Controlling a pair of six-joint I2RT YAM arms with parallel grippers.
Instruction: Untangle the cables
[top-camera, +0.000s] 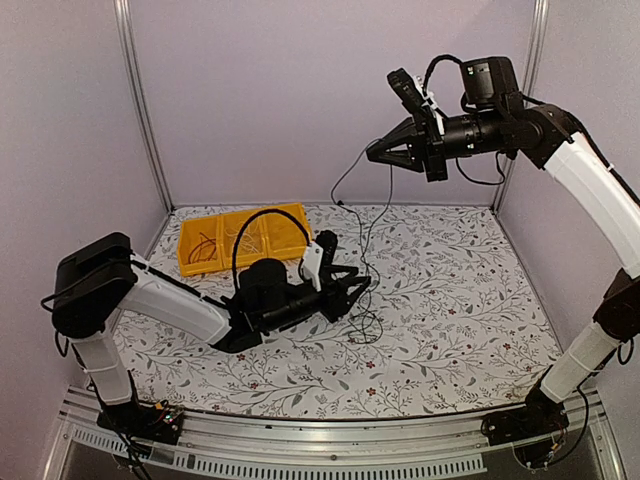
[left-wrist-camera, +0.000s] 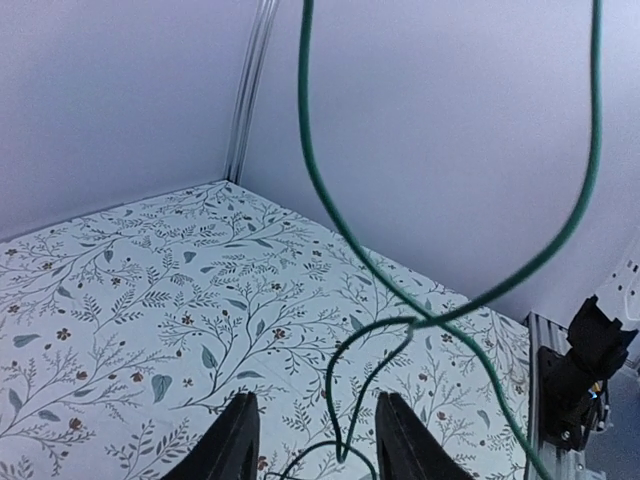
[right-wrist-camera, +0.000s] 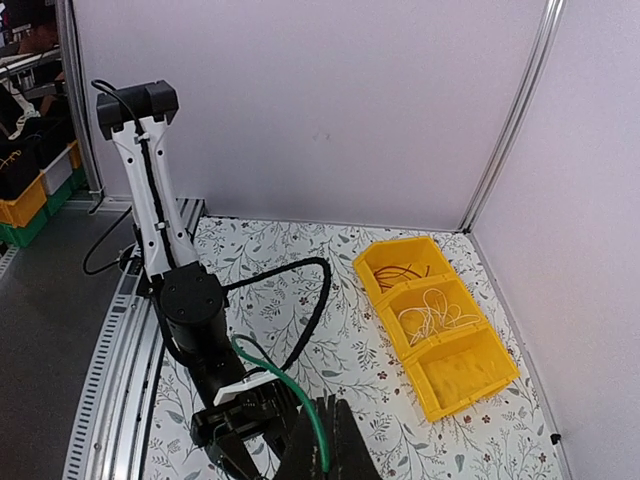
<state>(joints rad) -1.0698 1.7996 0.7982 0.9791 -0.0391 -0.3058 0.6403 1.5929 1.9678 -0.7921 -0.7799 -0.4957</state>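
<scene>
Thin dark green cables (top-camera: 364, 326) lie in a small loose tangle on the floral table just right of my left gripper (top-camera: 360, 285). From the tangle, strands (top-camera: 377, 215) rise to my right gripper (top-camera: 375, 152), held high near the back wall. In the right wrist view that gripper (right-wrist-camera: 325, 455) is shut on a green cable (right-wrist-camera: 291, 391). My left gripper (left-wrist-camera: 318, 445) is open and well above the table. Green strands (left-wrist-camera: 415, 322) cross in front of it, and a loop hangs between its fingers without being clamped.
A yellow bin with three compartments (top-camera: 215, 266) stands at the back left; in the right wrist view this bin (right-wrist-camera: 461, 391) holds dark reddish wires and whitish wires. A thick black arm cable (top-camera: 262, 215) loops over the left arm. Walls close off three sides.
</scene>
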